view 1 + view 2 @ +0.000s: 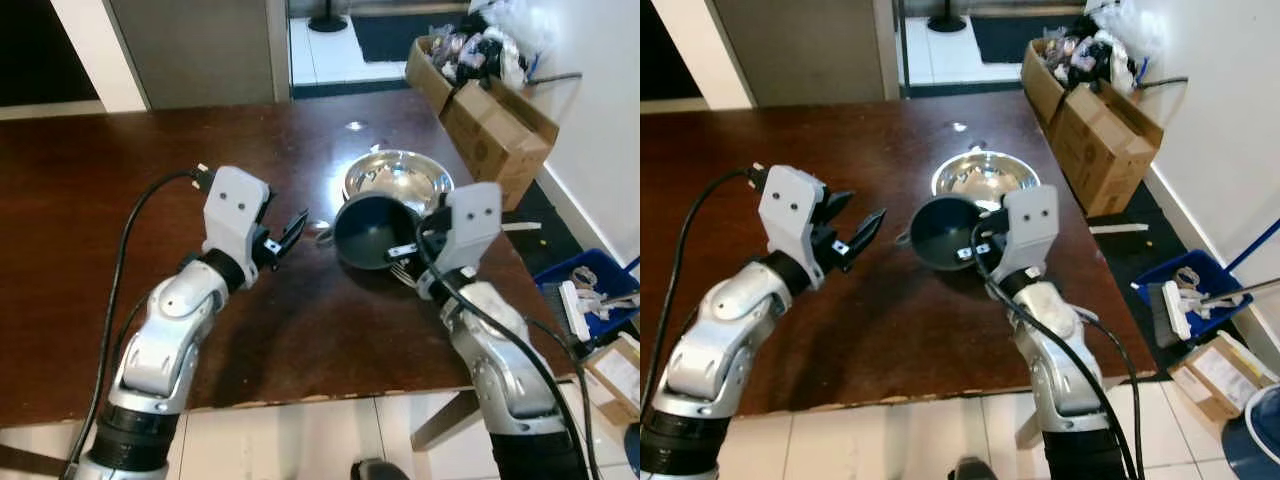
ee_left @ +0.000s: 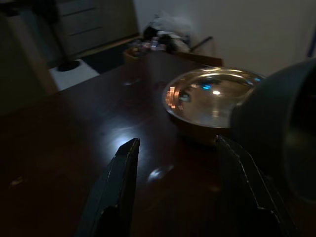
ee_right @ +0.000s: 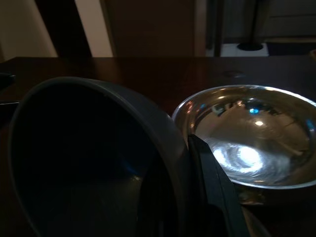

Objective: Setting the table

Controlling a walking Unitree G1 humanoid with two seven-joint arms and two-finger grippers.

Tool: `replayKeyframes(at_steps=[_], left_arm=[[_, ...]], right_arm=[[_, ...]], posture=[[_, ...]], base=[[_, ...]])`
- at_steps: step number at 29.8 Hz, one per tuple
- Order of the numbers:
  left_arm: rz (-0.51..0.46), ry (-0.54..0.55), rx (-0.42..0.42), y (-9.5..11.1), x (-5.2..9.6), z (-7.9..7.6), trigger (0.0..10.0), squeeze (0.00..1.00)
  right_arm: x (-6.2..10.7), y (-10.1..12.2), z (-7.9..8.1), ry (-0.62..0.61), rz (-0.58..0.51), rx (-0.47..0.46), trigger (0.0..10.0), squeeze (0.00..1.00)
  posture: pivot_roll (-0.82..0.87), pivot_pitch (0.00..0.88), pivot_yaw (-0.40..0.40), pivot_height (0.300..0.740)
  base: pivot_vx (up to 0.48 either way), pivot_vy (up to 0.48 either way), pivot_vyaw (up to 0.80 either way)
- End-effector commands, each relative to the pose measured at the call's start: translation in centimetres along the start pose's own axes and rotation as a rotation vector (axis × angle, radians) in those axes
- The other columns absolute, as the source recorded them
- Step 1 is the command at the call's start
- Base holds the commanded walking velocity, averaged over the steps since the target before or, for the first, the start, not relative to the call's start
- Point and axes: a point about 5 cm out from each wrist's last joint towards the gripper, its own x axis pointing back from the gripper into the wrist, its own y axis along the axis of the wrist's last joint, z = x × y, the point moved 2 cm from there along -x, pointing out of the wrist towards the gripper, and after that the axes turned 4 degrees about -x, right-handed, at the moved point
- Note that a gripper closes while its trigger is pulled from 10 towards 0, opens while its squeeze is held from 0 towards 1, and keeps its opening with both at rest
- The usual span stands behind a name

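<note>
A dark brown wooden table (image 1: 120,200) is seen from above, with a pale tiled floor (image 1: 330,430) below its near edge. On the left, the left gripper (image 1: 285,235) is held above the bare tabletop, its two black fingers (image 2: 118,192) spread apart with nothing between them; a black cable (image 1: 135,225) is looped up from the arm to the wrist housing. In the left wrist view the open fingers are pointed toward a shiny steel bowl (image 2: 210,96), which is set upright on the table, with polished wood between the fingertips and the bowl. Just right of the left gripper, a dark blue bowl (image 1: 372,230) is held tilted, its opening turned toward the left and toward the camera, so that its dark inside is shown. Its rim is clamped by the right gripper (image 1: 412,248): in the right wrist view one black finger (image 3: 212,192) is pressed against the outer wall of the bowl at the rim. The dark blue bowl is placed just in front of the steel bowl and overlaps its near edge in the head views; whether the two are touching cannot be told. The tines of a fork (image 1: 403,274) are visible on the table just under the held bowl. Farther right, beyond the table's edge, open cardboard boxes (image 1: 490,125) filled with assorted items are stood against a white wall, and a blue bin (image 1: 590,300) is seen on the floor.
</note>
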Motion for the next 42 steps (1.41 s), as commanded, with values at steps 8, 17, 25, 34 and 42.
replayKeyframes(at_steps=[8, 17, 25, 34, 42], left_arm=[[0.034, -0.013, -0.068, 0.3, 0.8, 2.5, 10.0, 0.0], [0.079, 0.004, -0.144, 0.1, 1.3, 3.3, 10.0, 0.0], [0.101, -0.025, -0.154, 0.1, 1.8, 3.1, 10.0, 0.0], [0.111, -0.015, -0.163, 0.0, 2.0, 3.3, 10.0, 0.0], [0.116, -0.012, -0.157, -0.1, 2.0, 3.1, 10.0, 0.0]], right_arm=[[-3.4, -2.6, 1.4, 0.113, 0.134, -0.094, 10.0, 0.0], [-7.3, -3.7, 1.2, 0.075, 0.205, -0.176, 10.0, 0.0], [-8.7, -3.9, -0.2, 0.018, 0.301, -0.317, 10.0, 0.0], [-8.2, -5.2, 0.4, 0.169, 0.431, -0.16, 10.0, 0.0], [-7.0, -7.3, -0.8, 0.142, 0.544, -0.136, 10.0, 0.0]], posture=[[-0.12, 0.019, 0.099, 0.74], [-0.09, 0.035, 0.103, 0.74], [-0.07, 0.052, 0.102, 0.74], [-0.06, 0.051, 0.091, 0.74], [-0.07, 0.058, 0.083, 0.74]], base=[[0.0, 0.0, 0.0], [0.0, 0.0, 0.0], [0.0, 0.0, 0.0], [0.0, 0.0, 0.0], [0.0, 0.0, 0.0]])
